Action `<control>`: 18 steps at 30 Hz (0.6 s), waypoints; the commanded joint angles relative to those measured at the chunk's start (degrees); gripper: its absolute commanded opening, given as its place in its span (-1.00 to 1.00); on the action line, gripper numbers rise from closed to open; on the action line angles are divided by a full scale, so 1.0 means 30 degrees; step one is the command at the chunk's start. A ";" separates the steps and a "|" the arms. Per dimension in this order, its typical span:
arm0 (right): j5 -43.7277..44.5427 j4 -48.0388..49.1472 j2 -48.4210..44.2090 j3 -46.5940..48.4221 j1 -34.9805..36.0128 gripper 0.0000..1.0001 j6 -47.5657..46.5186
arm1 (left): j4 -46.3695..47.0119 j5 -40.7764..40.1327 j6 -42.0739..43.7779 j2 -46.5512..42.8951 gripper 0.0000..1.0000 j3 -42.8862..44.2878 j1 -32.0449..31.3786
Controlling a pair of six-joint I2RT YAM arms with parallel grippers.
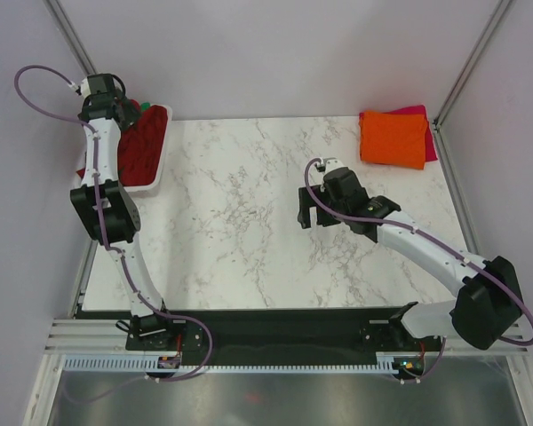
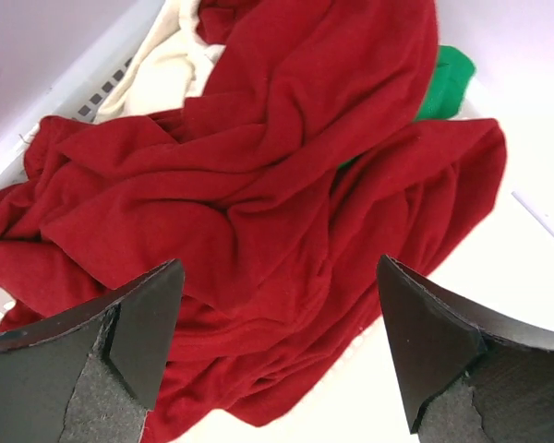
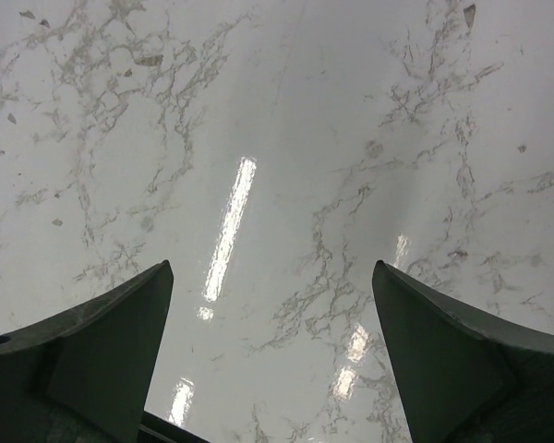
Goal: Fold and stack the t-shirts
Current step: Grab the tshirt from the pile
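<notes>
The left gripper [image 2: 277,318] hangs just above a heap of dark red t-shirts [image 2: 258,166] in the white basket [image 1: 158,169] at the far left corner of the table [image 1: 240,231]. Its two fingers are wide apart and hold nothing. A white t-shirt [image 2: 162,65] and a green t-shirt [image 2: 451,83] peek out from under the red.

The right gripper [image 3: 272,314] is over the table a bit right of the middle. Its fingers are apart too and hold nothing. At the far right corner the orange t-shirt [image 1: 393,139] lies folded on the pink t-shirt [image 1: 415,109], well apart from both grippers.
</notes>
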 commanded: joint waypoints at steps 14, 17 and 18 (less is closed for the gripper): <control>0.1218 0.0086 0.0424 -0.0860 0.0022 0.96 -0.0303 | -0.0260 0.1571 -0.0196 0.2883 -0.61 0.2783 0.0797; 0.1335 0.0057 0.0599 -0.0948 0.0022 0.96 -0.0303 | -0.0289 0.1603 -0.0225 0.2446 -0.95 0.3018 0.0796; 0.1393 0.0085 0.0629 -0.0919 0.0022 0.96 -0.0274 | -0.0289 0.1428 -0.0254 0.1689 -0.95 0.2990 0.0767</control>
